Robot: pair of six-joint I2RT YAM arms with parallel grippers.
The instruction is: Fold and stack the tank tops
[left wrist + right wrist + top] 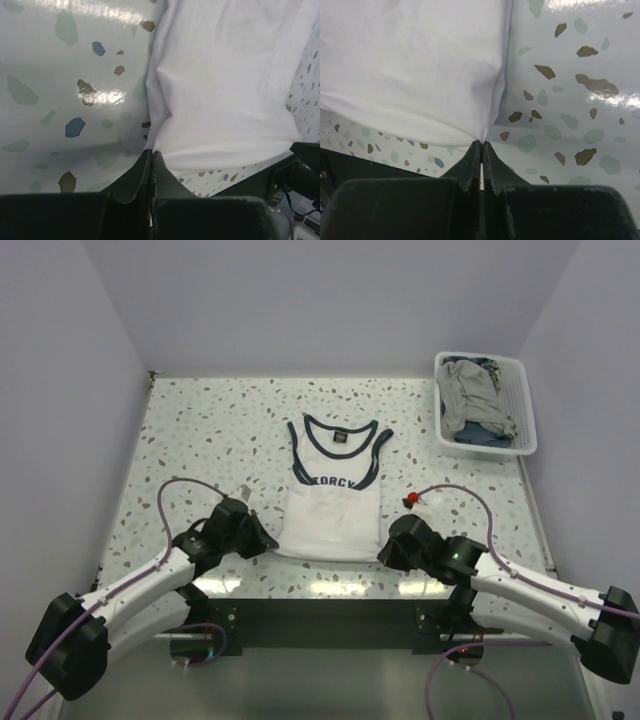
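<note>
lying flat near the middle of the speckled table (200, 440), the white tank top (333, 495) has its navy-trimmed neck toward the far side and its hem toward the near edge, with the chest print facing up. the left gripper (268, 540) sits at the hem's near left corner. in the left wrist view its fingertips (142, 165) are pressed together, and the cloth's edge runs right into them, pinched at the corner. the right gripper (385, 552) mirrors it at the near right corner. in the right wrist view its fingertips (472, 162) are closed tight, and the white fabric is drawn to a small point between them – clamped on the hem. both arms reach in low from the near edge, one on each side of the shirt, which lies between them with mild wrinkles along its sides. the grey tank top (468, 398) is crumpled inside the white slatted basket (527, 415) at the far right corner of the table, well apart from the white one. it rests on some bluish cloth (485, 438) that shows at the basket's near end.
</note>
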